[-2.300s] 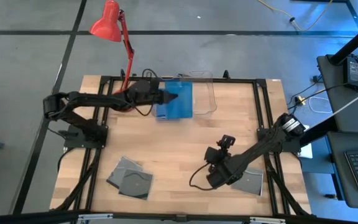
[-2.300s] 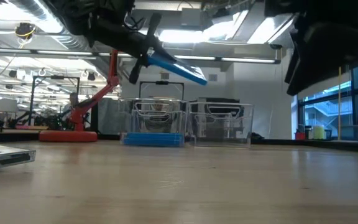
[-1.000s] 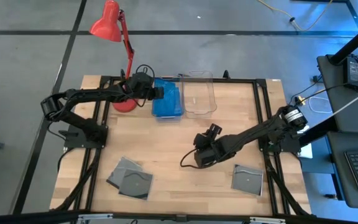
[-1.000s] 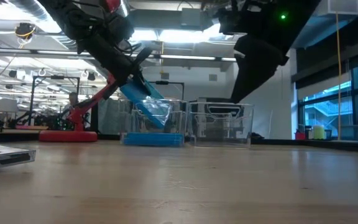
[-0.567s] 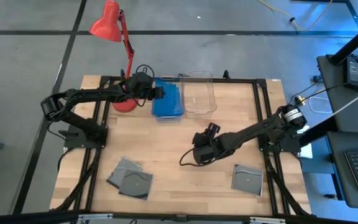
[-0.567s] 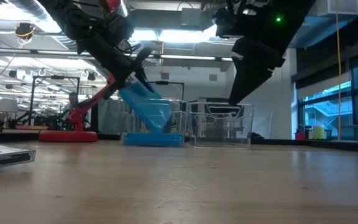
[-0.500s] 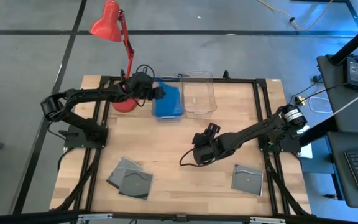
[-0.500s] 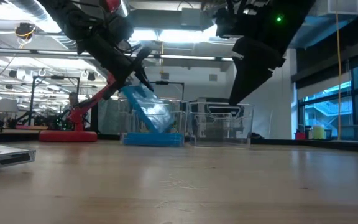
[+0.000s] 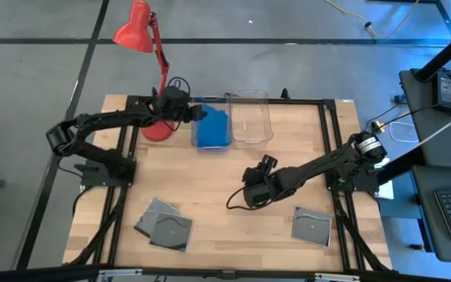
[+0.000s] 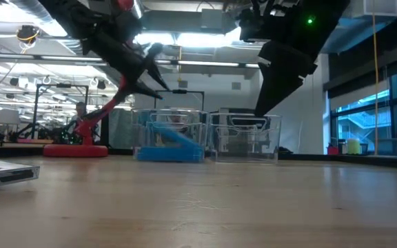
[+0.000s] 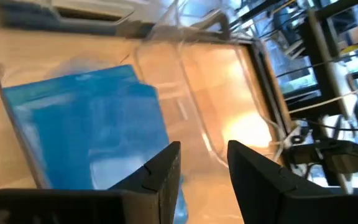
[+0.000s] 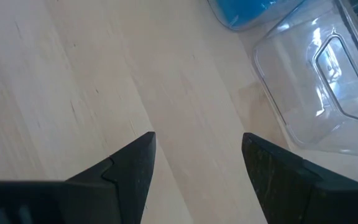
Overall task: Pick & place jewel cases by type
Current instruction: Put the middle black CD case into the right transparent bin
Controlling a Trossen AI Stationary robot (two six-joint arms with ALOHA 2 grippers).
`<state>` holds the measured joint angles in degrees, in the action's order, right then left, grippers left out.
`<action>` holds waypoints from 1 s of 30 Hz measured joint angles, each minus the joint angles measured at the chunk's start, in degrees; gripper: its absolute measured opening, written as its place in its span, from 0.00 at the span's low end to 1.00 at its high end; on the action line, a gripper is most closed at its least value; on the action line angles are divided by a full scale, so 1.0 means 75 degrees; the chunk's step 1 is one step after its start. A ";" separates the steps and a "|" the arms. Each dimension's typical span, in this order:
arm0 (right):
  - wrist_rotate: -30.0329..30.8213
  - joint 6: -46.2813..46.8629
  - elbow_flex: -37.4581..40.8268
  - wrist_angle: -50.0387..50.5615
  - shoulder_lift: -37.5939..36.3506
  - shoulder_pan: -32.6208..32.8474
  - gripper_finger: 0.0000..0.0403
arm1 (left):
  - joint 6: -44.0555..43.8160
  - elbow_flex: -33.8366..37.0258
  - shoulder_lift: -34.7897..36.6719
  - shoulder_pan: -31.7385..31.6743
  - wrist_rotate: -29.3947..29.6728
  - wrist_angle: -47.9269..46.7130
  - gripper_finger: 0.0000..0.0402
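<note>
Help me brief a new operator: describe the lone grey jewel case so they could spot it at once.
Start at the wooden table and go to its near right corner, by the black frame rail. A single smoky grey case lies flat there, past the right claw. The other grey cases overlap in a pile at the near left; this one sits alone.

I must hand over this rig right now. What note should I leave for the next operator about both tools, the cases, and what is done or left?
Left tool: open, empty, at the left edge of the blue-filled bin.
Right tool: open, empty, above mid-table.
Blue cases: in the left bin; the top one lies tilted. Their count cannot be told.
Clear bin beside it: empty.
Grey cases: two overlapping near the front left, one near the front right.
Done: the blue cases that show are binned.
Left: three grey cases to move, probably into the clear bin.
</note>
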<state>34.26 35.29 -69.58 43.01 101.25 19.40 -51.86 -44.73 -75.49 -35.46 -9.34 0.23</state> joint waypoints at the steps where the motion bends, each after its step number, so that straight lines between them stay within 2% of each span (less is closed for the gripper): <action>1: 0.0000 0.0000 0.0000 0.0006 0.0000 0.0000 0.60 | 0.0000 0.0000 0.0097 0.0000 -0.0002 -0.0002 0.33; 7: 0.0000 0.0000 -0.0003 0.0008 0.0000 0.0000 0.60 | 0.0012 0.0000 0.0761 0.0000 -0.0170 -0.0033 0.33; 13: 0.0000 0.0009 -0.0003 0.0008 0.0000 0.0000 0.60 | 0.0915 0.0000 0.1436 0.0334 -0.1811 -0.0055 0.33; 15: 0.0000 0.0015 -0.0006 -0.0003 0.0000 0.0000 0.60 | 0.1119 0.0000 0.1677 0.0711 -0.1936 -0.0069 0.33; 24: -0.0027 0.0032 -0.0009 -0.0568 0.0000 0.0000 0.60 | 0.1874 -0.0002 0.2626 0.3416 -0.0563 -0.0315 0.33; 26: -0.0188 0.0031 -0.0009 -0.0780 0.0000 0.0000 0.60 | 0.1542 -0.0003 0.2714 0.4112 0.0005 -0.0730 0.33; 30: -0.0449 0.0032 -0.0009 -0.1310 0.0000 0.0000 0.60 | 0.0099 -0.0003 0.2738 0.5541 0.1395 -0.2045 0.32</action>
<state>30.90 35.53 -69.65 33.18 101.25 19.40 -51.12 -44.75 -54.95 6.09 1.12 -15.11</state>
